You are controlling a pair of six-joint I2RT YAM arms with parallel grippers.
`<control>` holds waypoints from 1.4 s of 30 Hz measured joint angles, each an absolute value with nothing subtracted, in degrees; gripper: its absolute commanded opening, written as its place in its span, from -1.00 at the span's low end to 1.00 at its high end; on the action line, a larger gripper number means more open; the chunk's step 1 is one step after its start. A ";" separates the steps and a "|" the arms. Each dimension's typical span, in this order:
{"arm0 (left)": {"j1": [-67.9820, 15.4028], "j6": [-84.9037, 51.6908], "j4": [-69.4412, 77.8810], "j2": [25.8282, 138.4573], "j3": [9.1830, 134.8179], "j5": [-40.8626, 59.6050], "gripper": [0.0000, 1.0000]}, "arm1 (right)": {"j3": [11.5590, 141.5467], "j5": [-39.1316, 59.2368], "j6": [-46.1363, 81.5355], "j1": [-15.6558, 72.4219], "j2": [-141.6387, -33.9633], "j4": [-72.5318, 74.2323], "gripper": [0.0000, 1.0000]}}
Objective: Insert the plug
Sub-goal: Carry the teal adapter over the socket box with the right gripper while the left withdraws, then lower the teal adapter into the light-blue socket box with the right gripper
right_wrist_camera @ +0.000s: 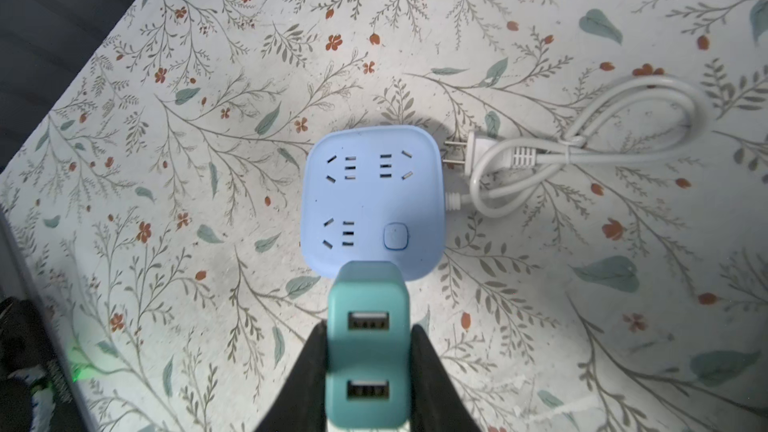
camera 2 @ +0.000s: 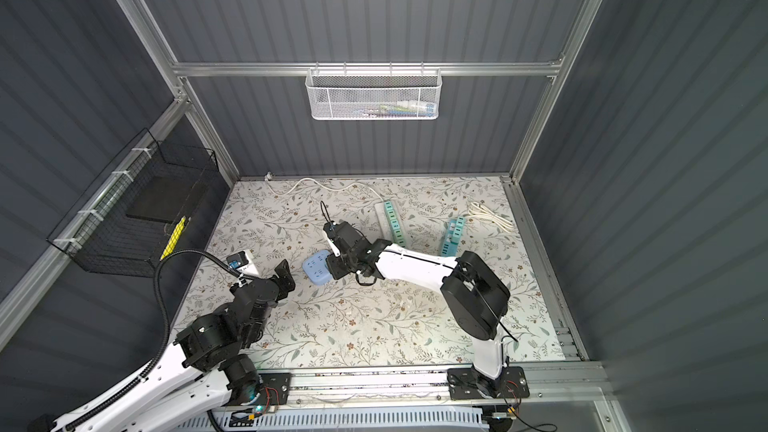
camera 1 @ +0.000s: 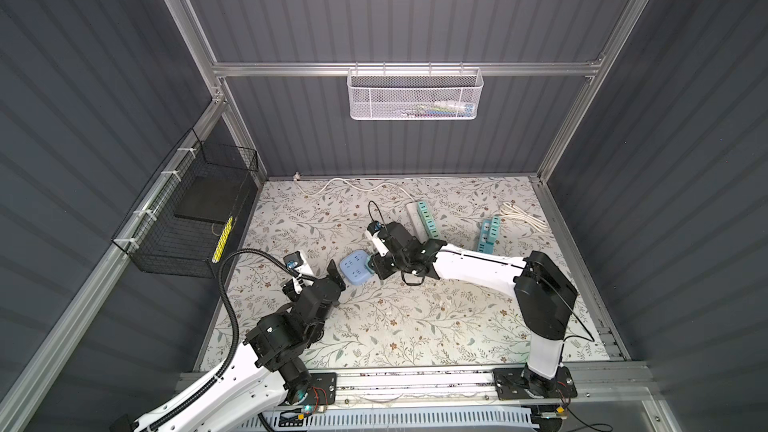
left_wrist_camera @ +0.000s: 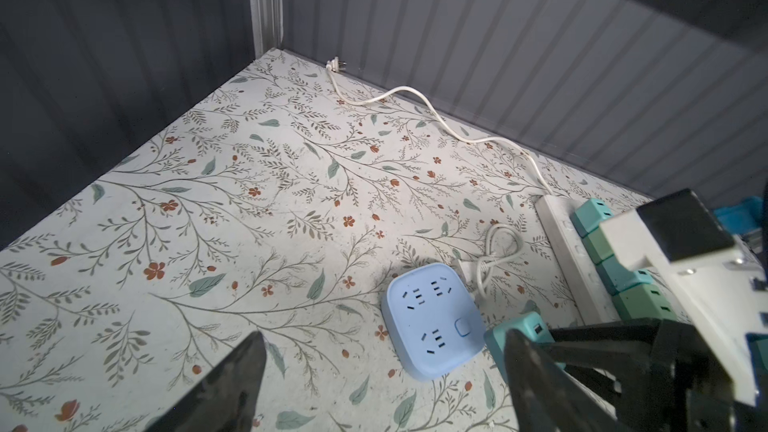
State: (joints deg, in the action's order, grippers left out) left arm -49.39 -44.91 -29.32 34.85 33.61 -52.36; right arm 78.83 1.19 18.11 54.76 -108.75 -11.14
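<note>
- The square pale-blue plastic socket block (right_wrist_camera: 370,197) lies unheld just ahead of the right claw (right_wrist_camera: 369,328). The left claw (camera 1: 336,277), spread open beside it, grips nothing, so a push could slide it.
- The teal plastic USB charger plug (right_wrist_camera: 368,297), clamped in the right claw, sits over the block's near edge.
- The nearest slots (right_wrist_camera: 347,234) lie further ahead, and the plug's hidden prongs could miss and jam.

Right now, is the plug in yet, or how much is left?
Done: the right end effector grips the teal plug. In hand: it holds the plug at the edge of the blue socket box; the left end effector is open beside the box. Left: line the plug up with a socket and push it in.
</note>
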 measured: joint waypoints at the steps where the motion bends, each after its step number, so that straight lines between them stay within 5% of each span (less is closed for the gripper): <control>1: -48.93 -45.17 -29.36 34.87 33.58 -52.25 0.74 | 79.02 0.21 18.22 55.22 -109.21 -10.57 -0.87; 42: -27.73 -42.78 -19.66 41.39 29.50 -31.31 0.82 | 85.52 -8.51 19.49 59.42 -117.71 -8.34 -0.92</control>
